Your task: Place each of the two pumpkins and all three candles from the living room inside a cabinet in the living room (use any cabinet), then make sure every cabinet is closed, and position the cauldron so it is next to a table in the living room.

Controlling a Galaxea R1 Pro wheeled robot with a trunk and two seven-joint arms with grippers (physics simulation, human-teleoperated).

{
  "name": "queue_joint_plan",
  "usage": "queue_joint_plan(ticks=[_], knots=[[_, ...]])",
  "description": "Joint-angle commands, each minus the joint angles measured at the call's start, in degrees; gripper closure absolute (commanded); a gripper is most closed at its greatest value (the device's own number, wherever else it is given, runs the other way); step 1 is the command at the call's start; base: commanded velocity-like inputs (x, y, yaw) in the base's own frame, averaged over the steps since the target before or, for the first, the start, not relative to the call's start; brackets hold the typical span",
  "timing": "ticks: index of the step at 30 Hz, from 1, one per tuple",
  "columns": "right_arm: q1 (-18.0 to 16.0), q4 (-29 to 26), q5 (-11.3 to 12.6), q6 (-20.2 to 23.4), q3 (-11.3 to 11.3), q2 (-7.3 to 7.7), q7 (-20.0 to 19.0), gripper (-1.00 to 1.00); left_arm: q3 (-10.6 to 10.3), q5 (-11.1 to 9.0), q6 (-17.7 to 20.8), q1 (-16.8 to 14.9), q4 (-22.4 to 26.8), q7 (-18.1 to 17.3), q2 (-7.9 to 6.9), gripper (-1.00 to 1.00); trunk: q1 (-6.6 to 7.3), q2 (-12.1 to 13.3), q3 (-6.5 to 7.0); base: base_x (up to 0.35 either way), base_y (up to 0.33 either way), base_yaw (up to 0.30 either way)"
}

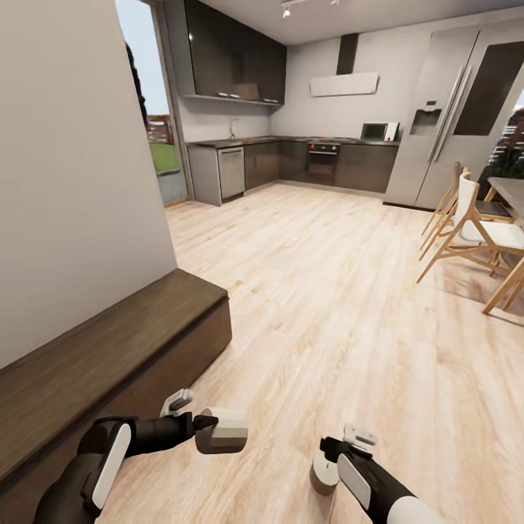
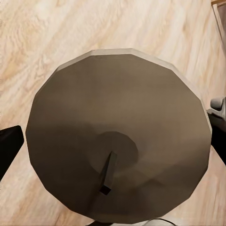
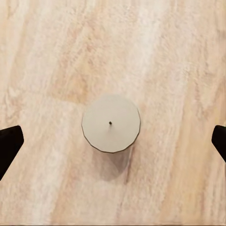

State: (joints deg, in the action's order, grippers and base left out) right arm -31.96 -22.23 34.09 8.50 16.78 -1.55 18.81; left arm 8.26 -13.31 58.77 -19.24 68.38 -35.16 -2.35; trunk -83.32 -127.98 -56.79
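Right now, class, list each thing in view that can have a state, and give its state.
Left pincer: shut on the held candle.
Held candle: gripped, lifted off the floor.
Right pincer: open, fingers wide of the floor candle.
Floor candle: upright on the floor, not gripped.
Cabinet: visible fronts closed.

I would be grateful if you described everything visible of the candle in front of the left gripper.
The candle is a short, stubby, faceted cylinder, dull olive-brown and matte like wax, with a thin dark wick leaning from a shallow dip in its top. In the head view it sits sideways at the left gripper, above the pale wood floor. Its contact with the fingers is hidden.
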Motion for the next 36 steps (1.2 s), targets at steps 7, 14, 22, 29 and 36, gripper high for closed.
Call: queue_joint_plan(ticks=[7, 14, 22, 29, 36], knots=[[0.0, 0.0, -0.1, 2.5, -0.2, 0.13, 0.0, -1.00, 0.0, -0.1, 0.0, 0.0, 0.0, 0.0, 0.02, 1.00, -1.54, -2.8, -1.26, 0.000, 0.000, 0.000], [0.0, 0.0, -0.1, 2.6, -0.2, 0.09, 0.0, -1.00, 0.0, -0.1, 0.0, 0.0, 0.0, 0.0, 0.05, 1.00, -3.08, -5.6, -2.52, 0.000, 0.000, 0.000], [0.0, 0.0, 0.0, 2.5, -0.2, 0.07, 0.0, -1.00, 0.0, -0.1, 0.0, 0.0, 0.0, 0.0, 0.04, 1.00, -4.84, -8.8, -3.95, 0.000, 0.000, 0.000], [0.0, 0.0, 0.0, 2.3, -0.2, 0.05, 0.0, -1.00, 0.0, -0.1, 0.0, 0.0, 0.0, 0.0, 0.06, 1.00, -6.37, -11.6, -5.21, 0.000, 0.000, 0.000], [0.0, 0.0, 0.0, 2.2, -0.2, 0.05, 0.0, -1.00, 0.0, -0.1, 0.0, 0.0, 0.0, 0.0, 0.06, 1.00, -7.91, -14.5, -6.47, 0.000, 0.000, 0.000]])
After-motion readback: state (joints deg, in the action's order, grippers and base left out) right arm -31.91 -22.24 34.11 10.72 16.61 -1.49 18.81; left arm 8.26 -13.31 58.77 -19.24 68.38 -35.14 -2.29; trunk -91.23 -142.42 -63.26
